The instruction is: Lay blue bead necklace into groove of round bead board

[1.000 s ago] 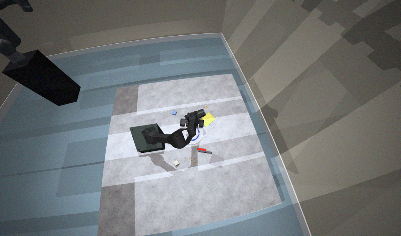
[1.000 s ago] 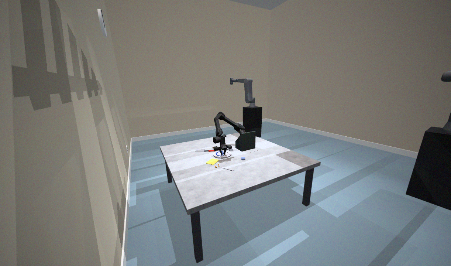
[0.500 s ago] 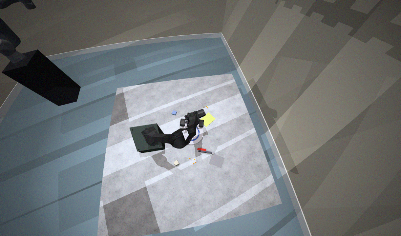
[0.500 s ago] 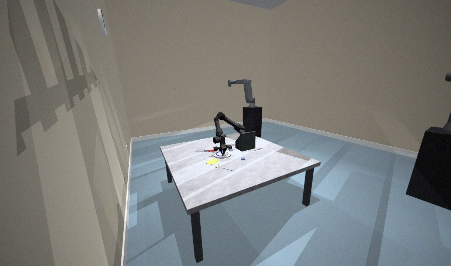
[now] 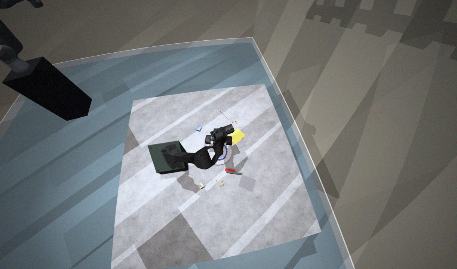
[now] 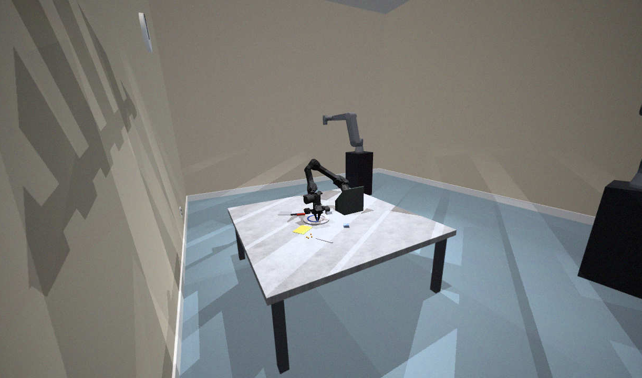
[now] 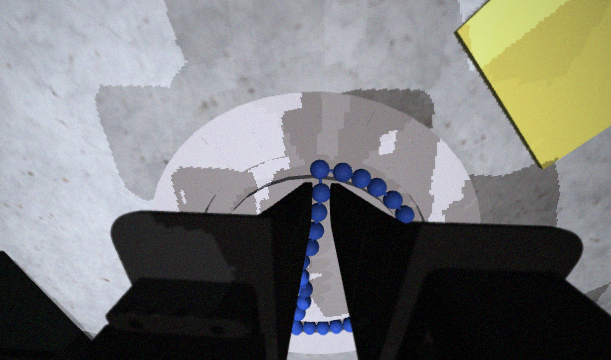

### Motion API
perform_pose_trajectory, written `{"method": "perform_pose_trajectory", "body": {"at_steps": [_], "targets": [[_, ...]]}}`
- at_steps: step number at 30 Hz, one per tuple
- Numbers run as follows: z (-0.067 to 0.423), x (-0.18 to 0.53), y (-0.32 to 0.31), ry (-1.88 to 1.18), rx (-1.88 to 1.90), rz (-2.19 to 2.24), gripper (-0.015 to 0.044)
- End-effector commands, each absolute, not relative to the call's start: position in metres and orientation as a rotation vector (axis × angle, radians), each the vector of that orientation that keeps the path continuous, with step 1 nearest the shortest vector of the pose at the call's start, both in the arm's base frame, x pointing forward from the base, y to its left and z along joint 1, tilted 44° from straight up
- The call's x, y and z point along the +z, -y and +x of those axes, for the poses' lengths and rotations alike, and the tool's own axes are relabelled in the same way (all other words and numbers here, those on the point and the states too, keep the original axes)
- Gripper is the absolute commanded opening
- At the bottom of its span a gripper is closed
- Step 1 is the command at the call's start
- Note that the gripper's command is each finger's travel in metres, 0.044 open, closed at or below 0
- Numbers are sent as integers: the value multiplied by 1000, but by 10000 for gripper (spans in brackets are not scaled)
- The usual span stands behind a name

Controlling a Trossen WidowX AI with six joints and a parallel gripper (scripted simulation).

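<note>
The round white bead board (image 7: 225,140) (image 5: 230,156) (image 6: 322,219) lies on the grey table under my gripper. The blue bead necklace (image 7: 361,178) (image 5: 226,153) lies on the board. One stretch curves along the groove at the far right. Another stretch runs straight back across the board between my fingers to a short row at the near edge. My gripper (image 7: 321,191) (image 5: 220,141) (image 6: 317,218) is down at the board and shut on the necklace near its far bend. The fingers hide most of the board's near half.
A yellow sheet (image 7: 550,75) (image 5: 237,135) (image 6: 302,229) lies just beyond the board. A red and grey tool (image 5: 232,171), orange beads (image 5: 219,182), a grey square (image 5: 247,182), a blue cube (image 5: 198,127) and a thin rod (image 5: 225,115) lie around. The arm's dark base (image 5: 166,156) stands beside.
</note>
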State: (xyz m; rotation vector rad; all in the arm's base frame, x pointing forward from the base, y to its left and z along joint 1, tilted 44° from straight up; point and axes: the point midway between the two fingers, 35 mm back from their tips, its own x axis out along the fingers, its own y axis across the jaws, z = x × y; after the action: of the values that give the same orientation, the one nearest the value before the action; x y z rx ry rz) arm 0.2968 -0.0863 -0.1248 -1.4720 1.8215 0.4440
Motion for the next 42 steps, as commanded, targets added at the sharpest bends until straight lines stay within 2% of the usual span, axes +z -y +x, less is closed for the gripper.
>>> {"method": "perform_pose_trajectory", "body": {"at_steps": [1, 30, 42], "targets": [[297, -122, 83, -1824, 444, -1476, 0], [288, -136, 76, -1826, 446, -1478, 0], [290, -133, 75, -1822, 438, -1477, 315]]}}
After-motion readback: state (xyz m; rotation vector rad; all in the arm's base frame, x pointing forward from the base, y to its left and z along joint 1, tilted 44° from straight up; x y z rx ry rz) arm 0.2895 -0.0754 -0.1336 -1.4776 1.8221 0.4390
